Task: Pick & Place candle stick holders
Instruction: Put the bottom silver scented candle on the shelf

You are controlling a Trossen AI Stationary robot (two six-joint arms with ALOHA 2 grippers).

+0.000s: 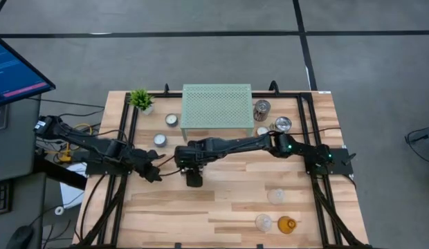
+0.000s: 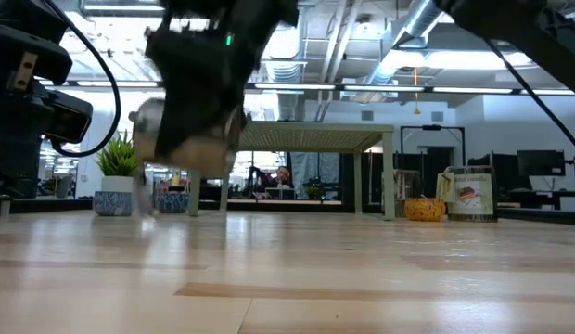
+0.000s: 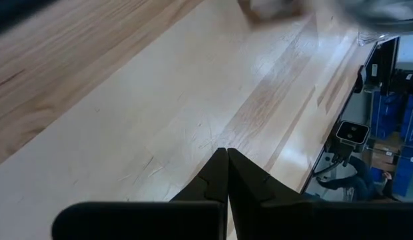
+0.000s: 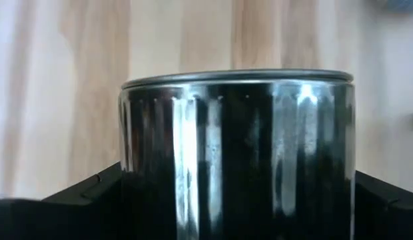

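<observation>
A silvery ribbed glass jar [image 4: 236, 153] sits between the fingers of my right gripper [image 1: 194, 177], above the middle of the table; in the low view the jar [image 2: 190, 130] hangs well above the wood. My left gripper [image 3: 226, 167] is shut and holds nothing, hovering over the table's left part [image 1: 157, 173], just left of the right gripper. Two more silvery jars [image 1: 261, 109] [image 1: 283, 124] stand right of the mesh stand. Two clear cups [image 1: 276, 196] [image 1: 263, 222] and an amber one [image 1: 286, 224] stand near the front right. My right gripper has the jar's ribbed side wall [image 4: 130, 193] between its two fingers [image 4: 73, 203], one on each side, low on the jar. The fingers slant down from the table's right. The jar is lifted clear of the table, roughly upright with its rim up.
A pale green mesh stand [image 1: 216, 107] stands at the far middle, a small potted plant [image 1: 141, 99] at the far left. Low tealight cups [image 1: 172, 120] [image 1: 160, 140] [image 1: 262, 131] rest near the stand. Bare wood [image 1: 221, 200] lies in front of the grippers.
</observation>
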